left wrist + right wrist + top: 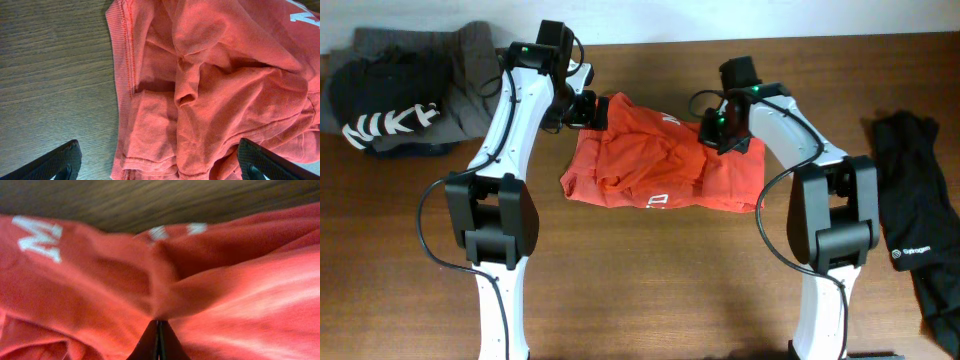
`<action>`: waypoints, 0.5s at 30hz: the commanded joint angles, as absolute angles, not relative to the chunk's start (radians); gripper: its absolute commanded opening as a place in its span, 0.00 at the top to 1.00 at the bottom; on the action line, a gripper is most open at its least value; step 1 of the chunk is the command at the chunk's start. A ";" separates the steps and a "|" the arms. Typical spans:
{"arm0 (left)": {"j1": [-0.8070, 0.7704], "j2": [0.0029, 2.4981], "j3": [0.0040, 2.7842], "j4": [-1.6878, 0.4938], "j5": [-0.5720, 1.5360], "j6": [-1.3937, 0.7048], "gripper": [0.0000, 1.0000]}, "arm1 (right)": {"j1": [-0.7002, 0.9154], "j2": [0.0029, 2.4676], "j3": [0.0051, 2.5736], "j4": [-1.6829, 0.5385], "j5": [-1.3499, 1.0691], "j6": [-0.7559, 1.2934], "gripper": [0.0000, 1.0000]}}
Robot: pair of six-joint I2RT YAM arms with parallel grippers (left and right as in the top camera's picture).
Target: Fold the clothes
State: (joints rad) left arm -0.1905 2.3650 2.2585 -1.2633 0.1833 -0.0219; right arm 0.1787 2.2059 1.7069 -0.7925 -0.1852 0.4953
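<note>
The red-orange shirt [660, 160] lies bunched in the middle of the table, white lettering showing near its front edge. My left gripper [588, 110] is open at the shirt's far left corner; in the left wrist view its fingers [160, 165] straddle the ribbed hem of the shirt [210, 85]. My right gripper [720, 135] is at the shirt's far edge. In the right wrist view its fingers [158, 330] are pressed together on a pinched fold of the red shirt [100, 280], and the cloth pulls up into a peak.
A grey and black pile of clothes with white lettering [400, 95] lies at the back left. A black garment [920, 210] lies along the right edge. Bare wooden table [650, 280] spreads in front of the shirt.
</note>
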 commanded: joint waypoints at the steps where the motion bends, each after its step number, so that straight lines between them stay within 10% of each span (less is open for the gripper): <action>1: -0.188 2.341 2.273 -1.264 0.194 -0.007 0.01 | 0.176 2.199 1.753 -0.836 -0.168 0.438 0.96; 15: -0.188 2.341 2.273 -1.246 0.195 -0.007 0.01 | 0.072 2.097 1.840 -1.238 -0.155 0.285 0.92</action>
